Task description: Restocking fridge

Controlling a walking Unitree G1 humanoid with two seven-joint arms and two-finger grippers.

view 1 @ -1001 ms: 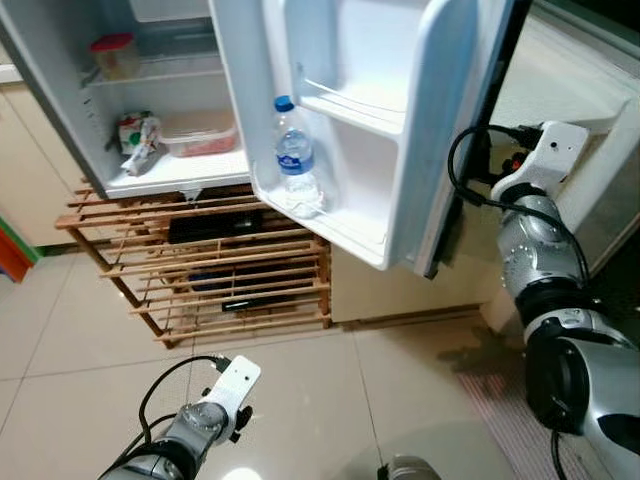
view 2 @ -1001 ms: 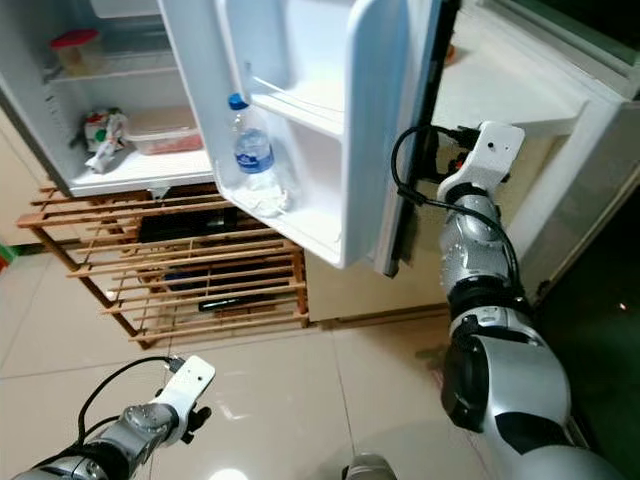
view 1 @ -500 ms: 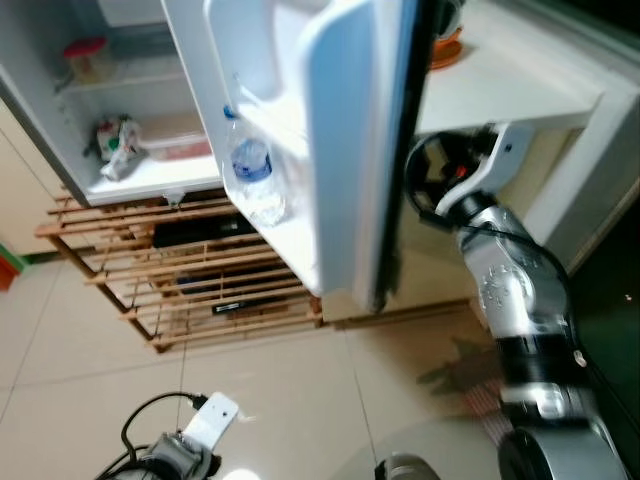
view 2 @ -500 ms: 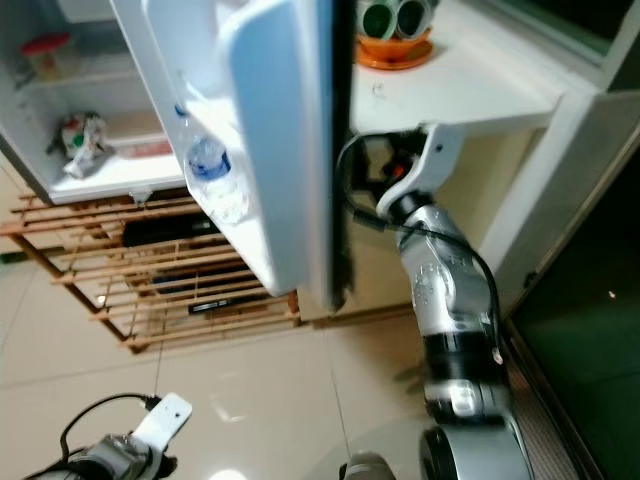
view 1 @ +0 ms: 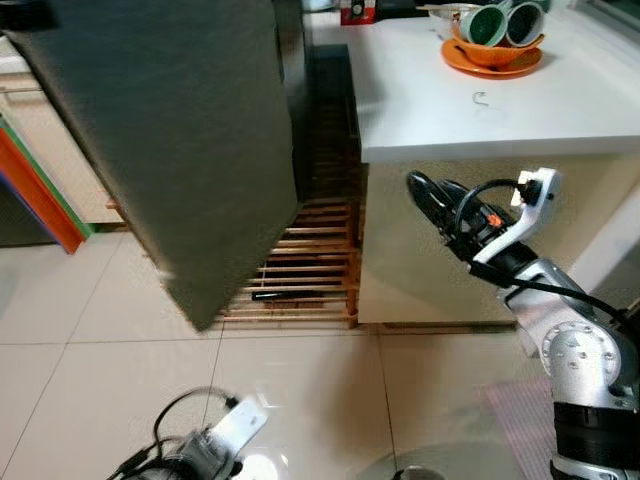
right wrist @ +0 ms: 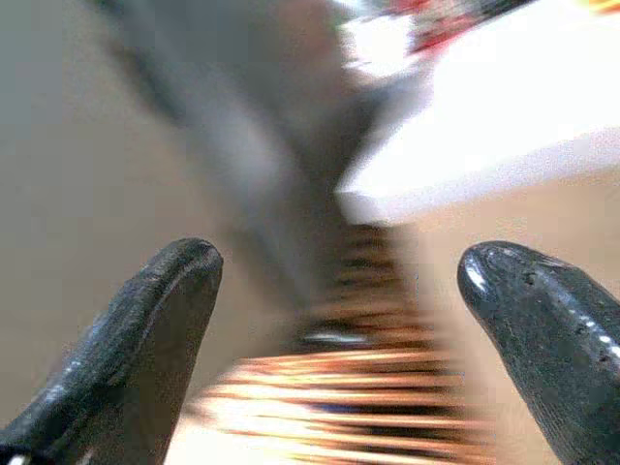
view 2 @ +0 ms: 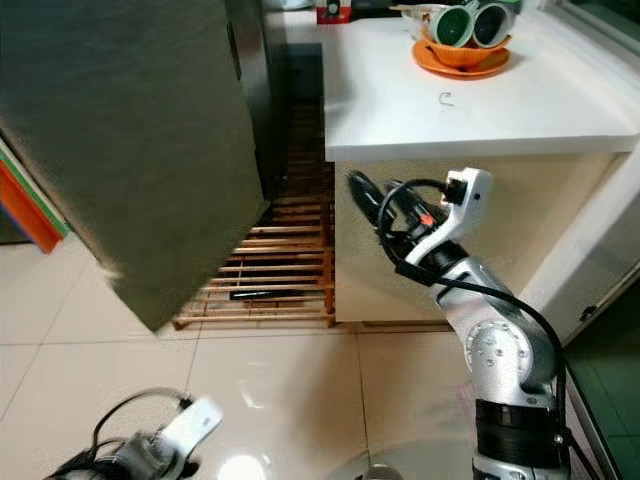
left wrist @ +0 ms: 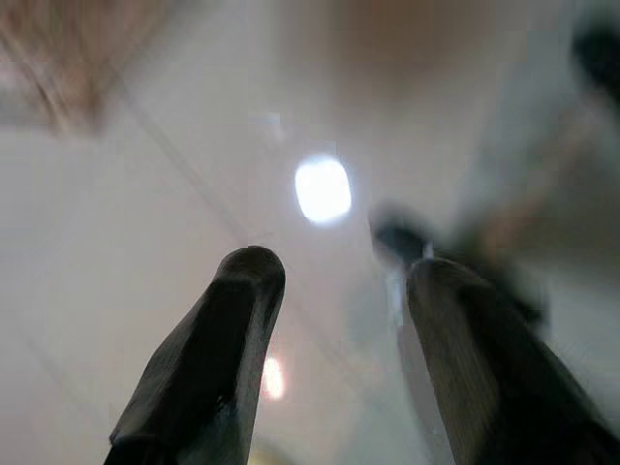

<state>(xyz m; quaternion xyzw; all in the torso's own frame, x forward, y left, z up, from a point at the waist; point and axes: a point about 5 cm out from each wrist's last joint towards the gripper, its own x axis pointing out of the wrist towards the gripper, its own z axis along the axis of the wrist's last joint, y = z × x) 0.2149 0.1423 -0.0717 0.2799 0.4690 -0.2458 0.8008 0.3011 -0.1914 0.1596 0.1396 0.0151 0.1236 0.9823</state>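
— Tiled floor (view 1: 60,330), white table (view 1: 470,110) with orange bowl (view 1: 495,55). Fridge door (view 1: 170,130)?
— Swinging shut, dark face outward, wooden rack (view 1: 310,275) beside it.
— Right gripper (view 1: 425,195)?
— Raised before the table front, fingers spread, empty; probably just clear of the door.
— Left gripper (left wrist: 334,291)?
— Hanging low over tiles, fingers parted, moving.

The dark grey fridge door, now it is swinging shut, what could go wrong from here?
1. The right pincer, open, hangs beside the dark grey fridge door and the white counter; a swing could knock the counter edge.
2. Its loose black cable might snag there.
3. The wooden slatted rack juts near the robot's path.
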